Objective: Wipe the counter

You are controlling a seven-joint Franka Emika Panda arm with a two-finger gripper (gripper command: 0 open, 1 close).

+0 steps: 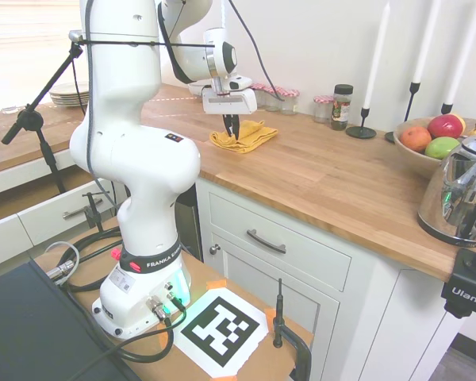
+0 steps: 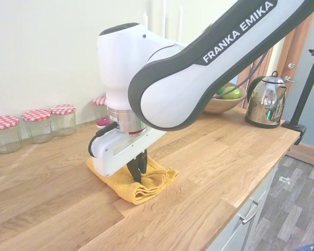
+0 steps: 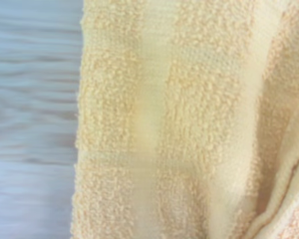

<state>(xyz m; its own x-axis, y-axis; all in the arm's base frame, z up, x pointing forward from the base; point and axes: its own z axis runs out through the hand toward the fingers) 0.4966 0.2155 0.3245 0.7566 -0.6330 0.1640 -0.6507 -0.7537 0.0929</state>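
wooden surface (image 2: 209, 157) with yellow towel (image 2: 146, 185) bunched on it; hand (image 2: 137, 175) points straight down, fingers pinched closed on the towel.

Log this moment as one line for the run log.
stage: wiping under way | gripper: shut on yellow cloth, pressing down | cloth: bunched on counter | nearby: jars, kettle

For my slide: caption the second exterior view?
Gripper pinching a yellow cloth on the wooden counter.
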